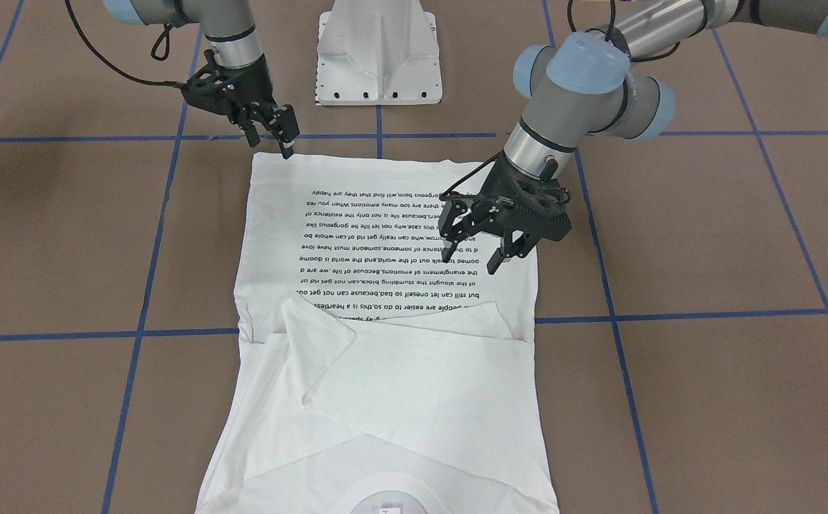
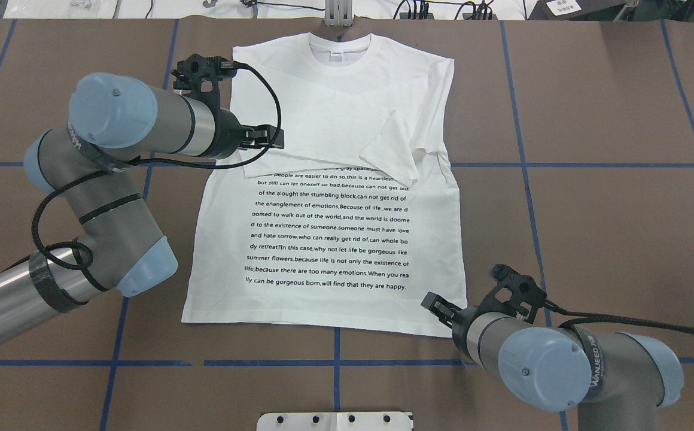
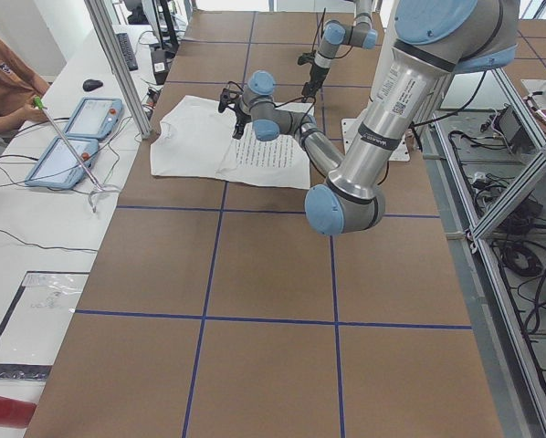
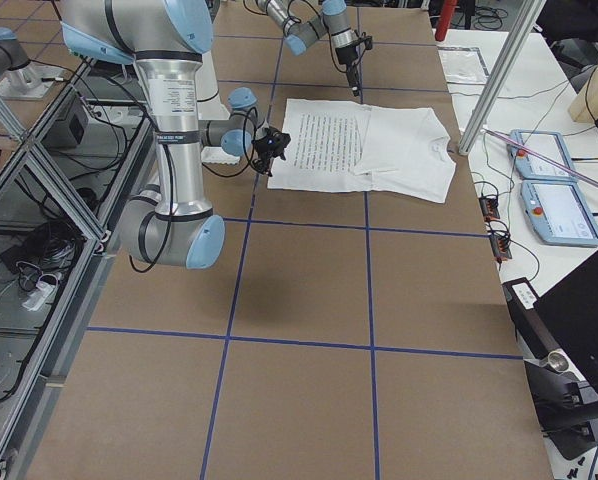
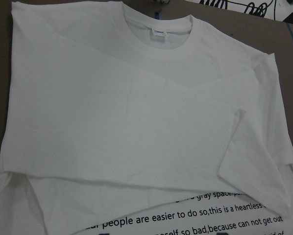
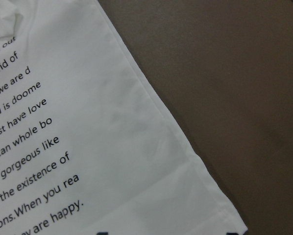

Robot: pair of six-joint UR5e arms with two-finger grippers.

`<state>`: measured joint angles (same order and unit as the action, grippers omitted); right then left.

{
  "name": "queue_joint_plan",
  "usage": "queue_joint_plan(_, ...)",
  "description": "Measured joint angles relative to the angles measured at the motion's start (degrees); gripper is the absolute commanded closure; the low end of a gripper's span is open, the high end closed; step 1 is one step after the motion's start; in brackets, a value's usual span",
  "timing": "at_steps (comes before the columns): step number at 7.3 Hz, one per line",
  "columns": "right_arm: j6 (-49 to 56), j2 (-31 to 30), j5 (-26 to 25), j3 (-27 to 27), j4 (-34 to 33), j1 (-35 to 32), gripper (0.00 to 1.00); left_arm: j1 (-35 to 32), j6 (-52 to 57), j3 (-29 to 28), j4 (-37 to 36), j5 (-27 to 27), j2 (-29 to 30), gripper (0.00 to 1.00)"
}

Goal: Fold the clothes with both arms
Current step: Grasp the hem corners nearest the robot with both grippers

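The shirt [image 2: 323, 302] lies flat on the surface [image 2: 592, 197], with its sleeves crossed over the chest. The right pincer [image 1: 270, 137] hangs open at the shirt's hem corner. The left pincer [image 1: 472, 257] is open above the shirt's side edge.

The next step is probably to pinch both layers and lift evenly. The print ends "will find that they are happy." The neck label [image 2: 336, 54] is too small to read.

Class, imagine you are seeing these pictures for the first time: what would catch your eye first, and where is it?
A white shirt lies flat mid-table, black text up, its sleeves folded across the chest. The left claw hovers open over the text near one side edge, while the right claw hangs open at a hem corner.
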<state>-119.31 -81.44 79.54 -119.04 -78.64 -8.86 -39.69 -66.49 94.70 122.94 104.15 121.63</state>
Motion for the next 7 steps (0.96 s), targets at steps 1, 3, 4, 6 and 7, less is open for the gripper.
queue_joint_plan(1, -2.0, -0.9, -0.5, 0.6, -0.1, 0.8, 0.18, 0.0, 0.0, 0.0, 0.0, 0.0, -0.1, 0.21)
queue_joint_plan(3, -4.4, -1.9, -0.3, 1.9, 0.2, 1.6, 0.29, 0.1, -0.2, 0.0, 0.0, 0.0, -0.2, 0.21)
queue_joint_plan(4, -5.2, -2.1, 0.4, 2.3, 0.3, 1.7, 0.46, 0.2, -0.3, 0.0, 0.0, -0.1, -0.2, 0.21)
queue_joint_plan(6, -6.2, -2.1, 1.6, 2.4, 0.4, 1.7, 1.0, 0.2, -0.4, -0.1, 0.0, -0.1, -0.2, 0.21)
queue_joint_plan(7, -6.4, -2.1, 1.7, 2.3, 0.4, 1.7, 1.0, 0.2, -0.5, -0.2, 0.0, -0.1, -0.2, 0.21)
